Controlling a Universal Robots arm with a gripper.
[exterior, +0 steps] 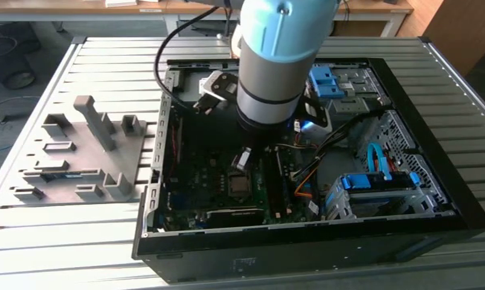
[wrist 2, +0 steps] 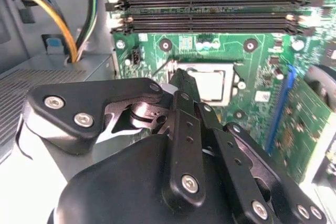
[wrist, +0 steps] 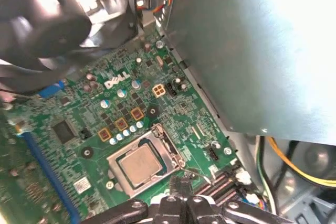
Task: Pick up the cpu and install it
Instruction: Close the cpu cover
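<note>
cpu: the cpu (wrist: 139, 166) lies flat in the motherboard socket (wrist: 168, 140), silvery top up, framed by the socket's metal bracket; in the second wrist view it (wrist 2: 212, 85) shows just beyond the claw's tip.
claw: the claw (wrist 2: 181, 80) hangs just above the socket's edge, holding nothing; its fingers are pressed together.
motherboard: the green motherboard (wrist: 79, 124) carries long memory slots (wrist 2: 210, 11) beside the socket.
case: an open black computer case (exterior: 323, 241) lies on the slatted table (exterior: 105, 60), toward its middle.
fixture: a grey parts fixture (exterior: 81, 157) sits near the table's edge, at the exterior view's left.
</note>
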